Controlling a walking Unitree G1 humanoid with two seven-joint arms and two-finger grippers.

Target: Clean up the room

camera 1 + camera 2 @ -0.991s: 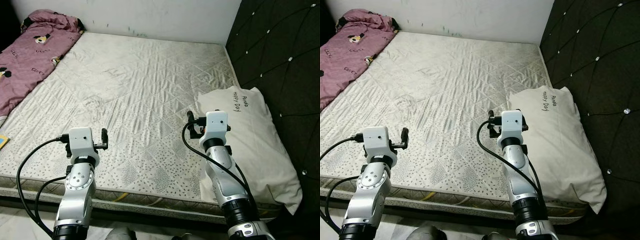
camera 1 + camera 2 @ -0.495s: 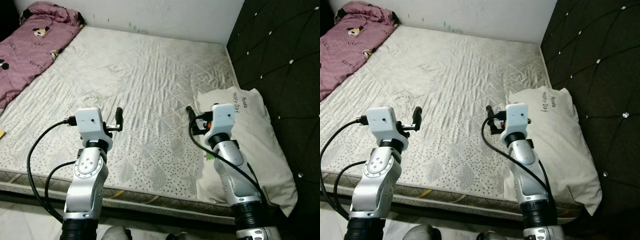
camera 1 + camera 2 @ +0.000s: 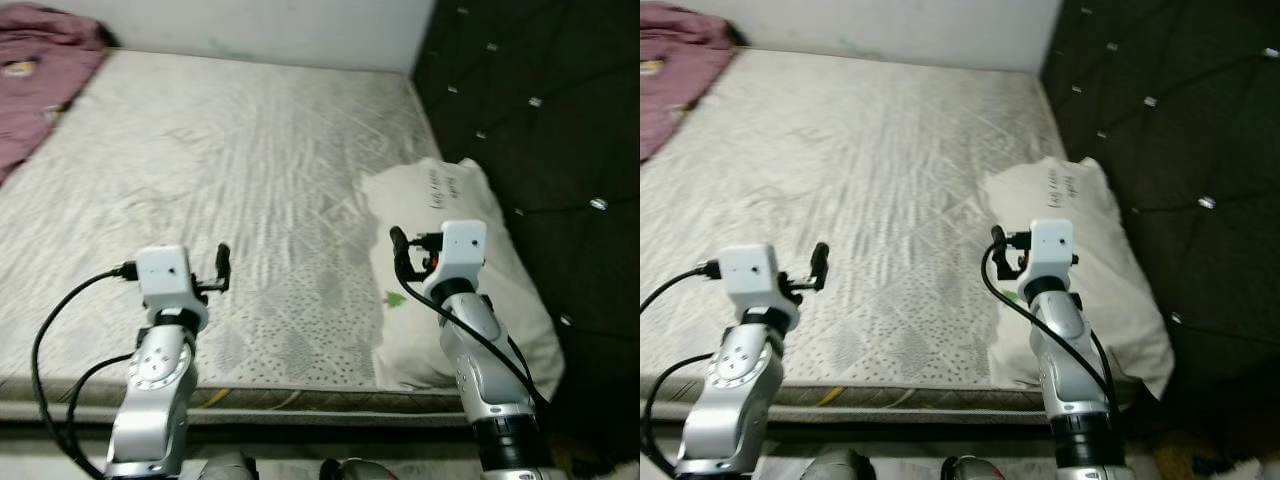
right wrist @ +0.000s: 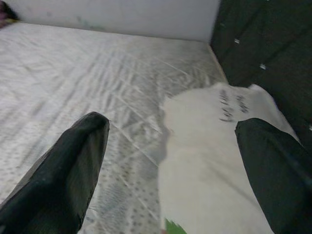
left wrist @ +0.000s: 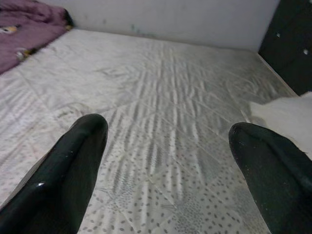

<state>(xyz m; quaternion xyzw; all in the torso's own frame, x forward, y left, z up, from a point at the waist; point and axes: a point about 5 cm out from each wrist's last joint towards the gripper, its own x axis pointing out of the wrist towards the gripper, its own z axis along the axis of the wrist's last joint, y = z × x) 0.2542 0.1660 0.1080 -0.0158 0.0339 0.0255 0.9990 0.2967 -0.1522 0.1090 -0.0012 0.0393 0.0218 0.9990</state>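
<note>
A white pillow (image 3: 455,262) with handwriting on it lies at the right side of the bare quilted mattress (image 3: 230,170), against the dark headboard, and hangs over the mattress's near edge. A small green mark (image 4: 170,227) shows on its near part. My right gripper (image 4: 173,124) is held over the left part of the pillow, open and holding nothing. The left gripper (image 5: 168,129) hovers over the near left part of the mattress, also open and holding nothing. A purple printed blanket (image 3: 35,85) is bunched at the far left.
The black tufted headboard (image 3: 540,130) walls off the right side. A white wall (image 3: 250,25) runs behind the bed. The mattress's front edge (image 3: 290,395) lies just below both arms.
The whole picture has swung to the right and blurred, so the blanket now sits at the left border. Both arms stay raised with fingers apart.
</note>
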